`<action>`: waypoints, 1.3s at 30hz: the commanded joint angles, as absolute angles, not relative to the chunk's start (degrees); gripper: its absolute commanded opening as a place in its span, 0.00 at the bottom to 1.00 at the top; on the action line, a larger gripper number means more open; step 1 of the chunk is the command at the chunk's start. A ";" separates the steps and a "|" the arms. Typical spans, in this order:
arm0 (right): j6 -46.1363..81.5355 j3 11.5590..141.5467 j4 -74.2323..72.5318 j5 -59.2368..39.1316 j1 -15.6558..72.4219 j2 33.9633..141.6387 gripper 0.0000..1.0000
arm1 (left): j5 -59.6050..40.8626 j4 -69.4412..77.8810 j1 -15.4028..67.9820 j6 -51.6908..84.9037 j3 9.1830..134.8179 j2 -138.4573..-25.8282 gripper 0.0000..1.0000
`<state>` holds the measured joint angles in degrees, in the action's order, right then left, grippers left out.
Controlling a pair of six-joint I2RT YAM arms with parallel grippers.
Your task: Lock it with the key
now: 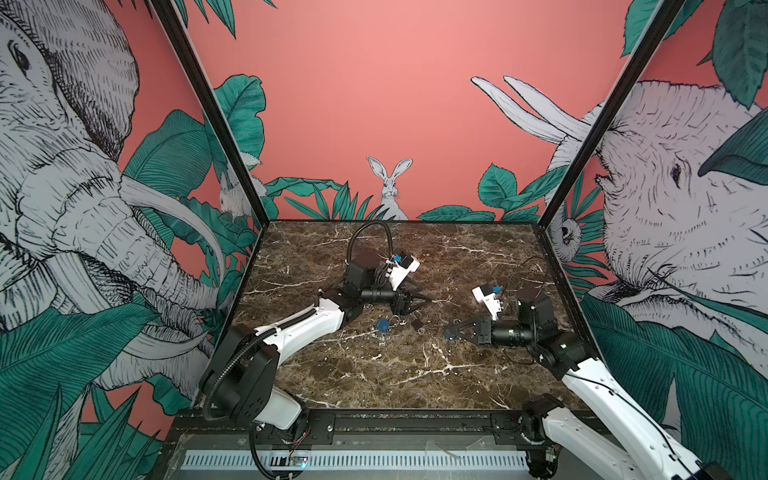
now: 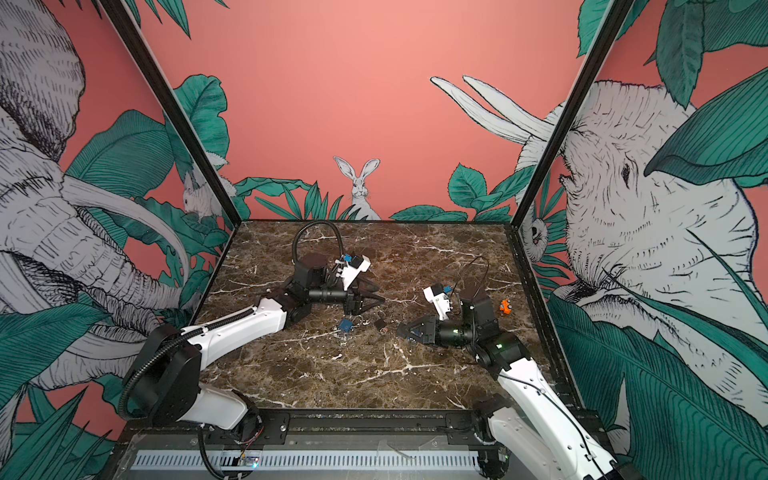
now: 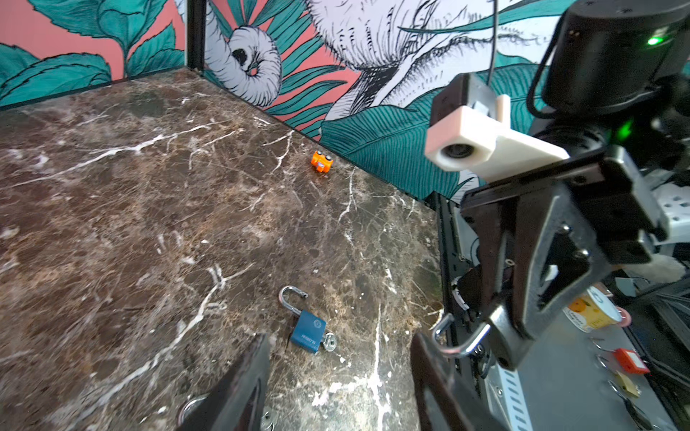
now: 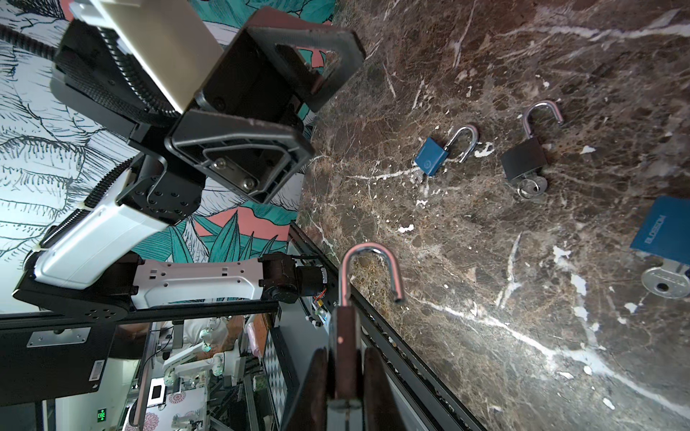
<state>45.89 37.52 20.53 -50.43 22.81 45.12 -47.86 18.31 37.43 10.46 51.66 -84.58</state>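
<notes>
My right gripper [image 4: 345,354] is shut on a dark padlock [image 4: 345,324], held above the table with its silver shackle [image 4: 373,250] swung open. No key shows in it. My left gripper [image 1: 426,300] stands open with nothing between its fingers [image 3: 239,388], pointing towards the right gripper [image 3: 500,336]. On the marble lie a blue padlock [image 4: 433,155], a black padlock [image 4: 524,160] with a key [image 4: 530,186], and another blue padlock [image 3: 308,330] with a key [image 3: 329,341]. All have open shackles. In both top views the black padlock [image 1: 417,322] lies between the grippers.
A small orange object [image 3: 321,162] sits near the right wall, also seen in a top view as the orange object [image 2: 505,307]. Patterned walls close the marble table [image 1: 374,374] on three sides. A black rail [image 1: 415,419] runs along the front edge.
</notes>
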 commanded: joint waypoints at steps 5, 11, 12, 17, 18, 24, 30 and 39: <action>48.94 37.36 12.24 -53.00 22.44 45.73 0.00 | -57.56 39.24 37.70 25.23 48.79 -88.31 0.55; 49.33 37.97 10.47 -52.82 22.46 47.58 0.00 | -58.66 42.29 39.56 27.70 48.35 -89.38 0.52; 49.36 38.11 10.08 -52.82 22.42 47.94 0.00 | -58.84 42.67 39.66 28.19 48.38 -89.47 0.52; 49.08 38.88 8.70 -53.26 22.41 50.24 0.00 | -61.08 46.24 39.81 31.59 48.87 -90.52 0.49; 48.76 39.26 8.70 -53.26 22.40 50.62 0.00 | -61.08 46.15 39.80 31.61 48.89 -90.59 0.48; 48.55 40.14 7.79 -53.43 22.46 51.42 0.00 | -61.54 45.54 41.81 31.73 48.87 -91.10 0.46; 48.63 40.66 7.21 -53.53 22.32 51.34 0.00 | -61.83 44.82 42.79 31.71 49.52 -92.24 0.44; 44.22 42.45 13.44 -51.77 20.89 49.93 0.00 | -61.42 44.64 42.84 32.23 49.23 -91.93 0.38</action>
<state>46.96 40.18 13.78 -51.62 21.47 51.46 -60.84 43.68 42.68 32.01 48.93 -92.40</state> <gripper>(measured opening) 0.119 0.387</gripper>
